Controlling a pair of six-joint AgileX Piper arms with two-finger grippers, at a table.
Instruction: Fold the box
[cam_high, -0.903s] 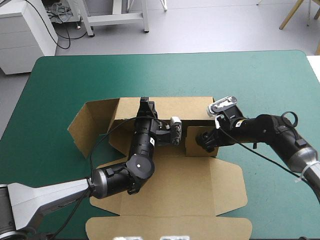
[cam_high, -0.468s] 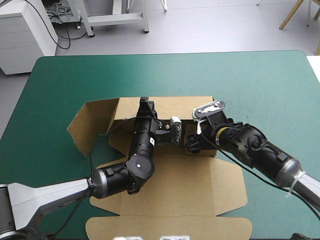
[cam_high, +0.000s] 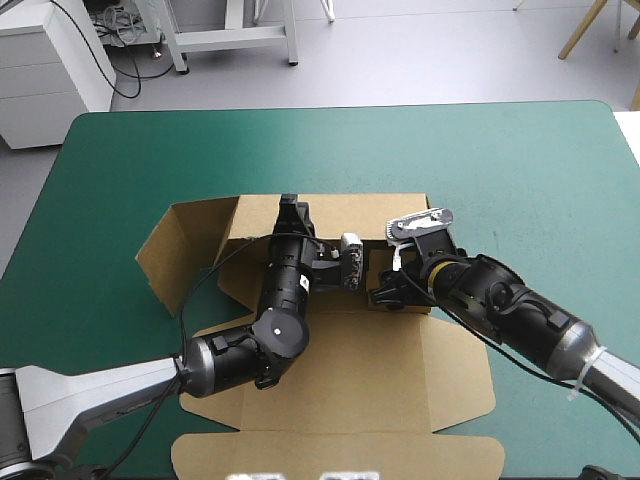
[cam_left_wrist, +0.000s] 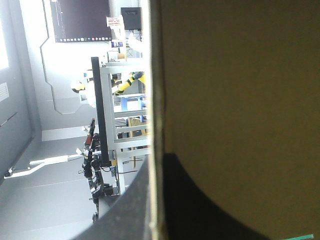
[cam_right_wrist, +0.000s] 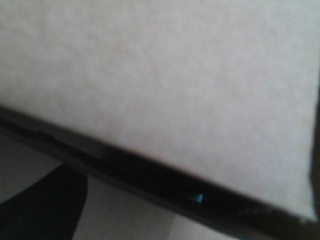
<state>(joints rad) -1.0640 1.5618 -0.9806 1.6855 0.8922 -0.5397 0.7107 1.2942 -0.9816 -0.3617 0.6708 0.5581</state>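
The brown box (cam_high: 350, 390) lies partly raised mid-table, its lid flat toward the near edge. The back wall (cam_high: 350, 215) stands up, and a side flap (cam_high: 175, 250) is splayed out at the left. My left gripper (cam_high: 292, 208) sits on the back wall's top edge. In the left wrist view it (cam_left_wrist: 156, 220) is shut on the box, with the board's edge (cam_left_wrist: 156, 100) running between the black fingers (cam_left_wrist: 200, 205). My right gripper (cam_high: 384, 292) presses against a small upright inner flap (cam_high: 405, 272) at the box's right end. Pale board (cam_right_wrist: 175, 75) fills the right wrist view.
The teal-green cover (cam_high: 520, 180) lies bare to the right of and beyond the box. The right arm's forearm (cam_high: 510, 310) reaches over the lid's right flap (cam_high: 462, 375). The left arm (cam_high: 240, 355) lies across the lid's left part.
The right arm has swung left and inward, bringing its gripper up against the small inner flap. The left arm and its hold on the back wall have not changed.
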